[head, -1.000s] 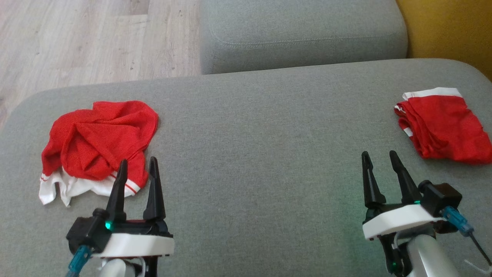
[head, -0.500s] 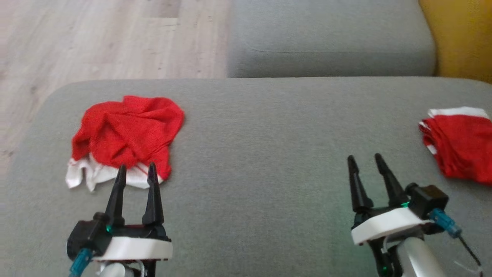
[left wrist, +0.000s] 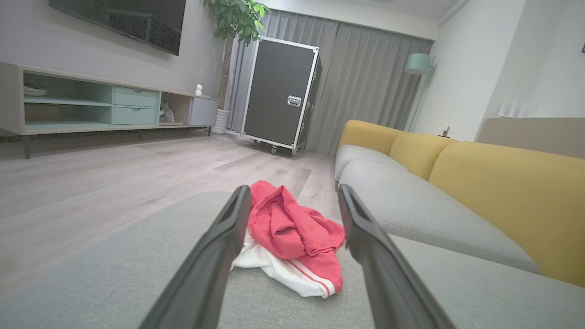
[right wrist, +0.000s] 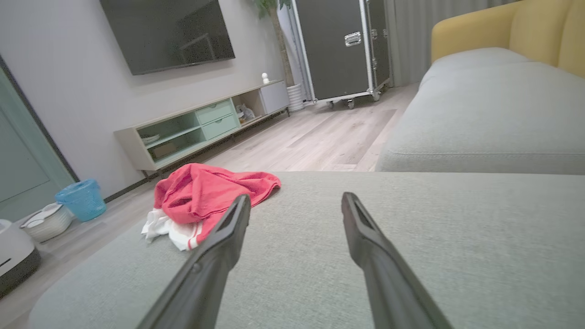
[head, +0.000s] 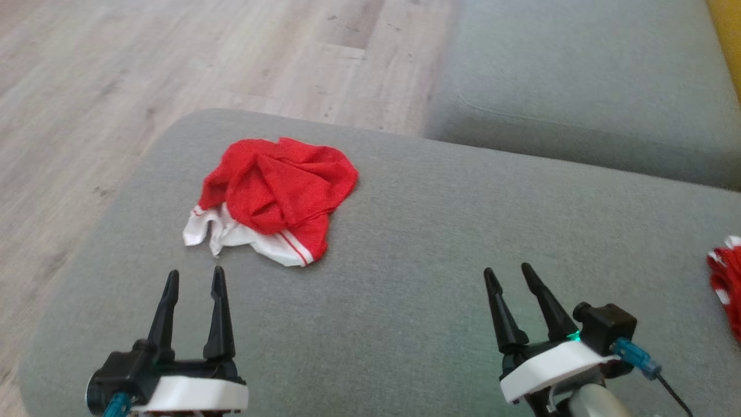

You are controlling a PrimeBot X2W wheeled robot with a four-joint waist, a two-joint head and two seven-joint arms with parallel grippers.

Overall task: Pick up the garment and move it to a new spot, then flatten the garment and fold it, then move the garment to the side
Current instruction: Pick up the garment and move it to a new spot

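Firstly, left tool [head: 194, 271]: both dark fingers are spread wide with nothing between them. It hovers over the grey sofa cushion [head: 405, 289] at 7 o'clock in the head view.
Garment [head: 278, 194]: a crumpled red heap with a white band [head: 231, 237] along its near edge. It lies on the cushion at about 1 o'clock from the left tool and 10 o'clock from the right tool, touching neither. It sits near the cushion's 9 o'clock rim, with the wooden floor [head: 116, 87] beyond.
Handling (judged): thin, light, limp cloth that is not fragile. It should drape and hang down once lifted and may cling a little to the cushion's weave. The folds overlap, so a deep pinch could catch several layers.
Hold point (judged): the striped white corner [head: 298, 252] at the heap's 5 o'clock, which lies flat and exposed. A raised red ridge at mid-heap is the alternative.
Right tool [head: 507, 269]: fingers parted as wide, and empty. It sits at 5 o'clock in the head view, well apart from the garment.
Second red cloth [head: 726, 278]: at the 3 o'clock edge, cut off by the frame, so its shape cannot be told.
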